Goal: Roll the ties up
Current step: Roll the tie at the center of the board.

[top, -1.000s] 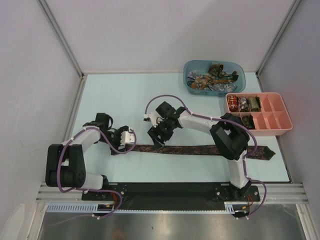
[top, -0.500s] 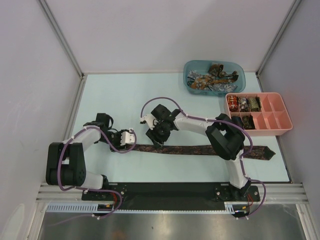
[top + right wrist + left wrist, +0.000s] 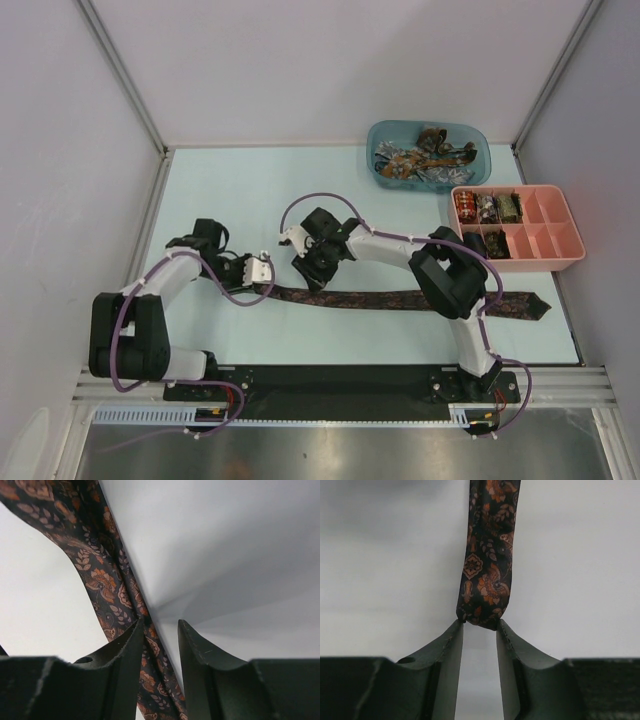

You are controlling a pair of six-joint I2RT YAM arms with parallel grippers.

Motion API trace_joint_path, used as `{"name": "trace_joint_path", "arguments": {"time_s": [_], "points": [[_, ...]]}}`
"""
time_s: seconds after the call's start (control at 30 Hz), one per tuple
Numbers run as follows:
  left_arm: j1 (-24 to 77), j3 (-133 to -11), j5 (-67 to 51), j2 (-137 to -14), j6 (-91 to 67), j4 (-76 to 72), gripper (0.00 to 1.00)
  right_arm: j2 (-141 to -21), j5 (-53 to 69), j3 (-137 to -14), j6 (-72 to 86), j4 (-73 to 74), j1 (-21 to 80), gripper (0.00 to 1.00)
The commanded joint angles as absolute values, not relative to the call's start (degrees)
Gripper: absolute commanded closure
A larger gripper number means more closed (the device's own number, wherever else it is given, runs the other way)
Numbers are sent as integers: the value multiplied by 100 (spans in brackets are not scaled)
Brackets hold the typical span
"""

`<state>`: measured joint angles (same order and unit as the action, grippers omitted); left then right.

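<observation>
We're pinching the folded narrow end of the dark paisley tie [image 3: 487, 570] at the tips of the left gripper [image 3: 479, 626], jaws narrow. The tie is running away from it along the bench [image 3: 240, 190] and passing under the right gripper [image 3: 160, 627], jaws also narrow. We can't tell if that one is clamping fabric. The wide pointed end is lying well beyond it.
</observation>
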<state>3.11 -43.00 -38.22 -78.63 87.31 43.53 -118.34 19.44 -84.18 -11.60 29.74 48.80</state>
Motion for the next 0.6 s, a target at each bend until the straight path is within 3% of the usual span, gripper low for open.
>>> {"name": "trace_joint_path", "arguments": {"time_s": [0.0, 0.27, 0.57], "points": [[640, -4588, -4245, -7708, 8587, 4579, 64, -12217, 1617, -8411, -1178, 3015, 4922, 64], [1283, -4851, -4430, -7875, 7894, 4456, 67, -12138, 1819, -8455, -967, 3041, 4870, 66], [1907, -4930, -4175, -8288, 7207, 3815, 71, -11303, 4059, -7735, 552, 1944, 3885, 62]]}}
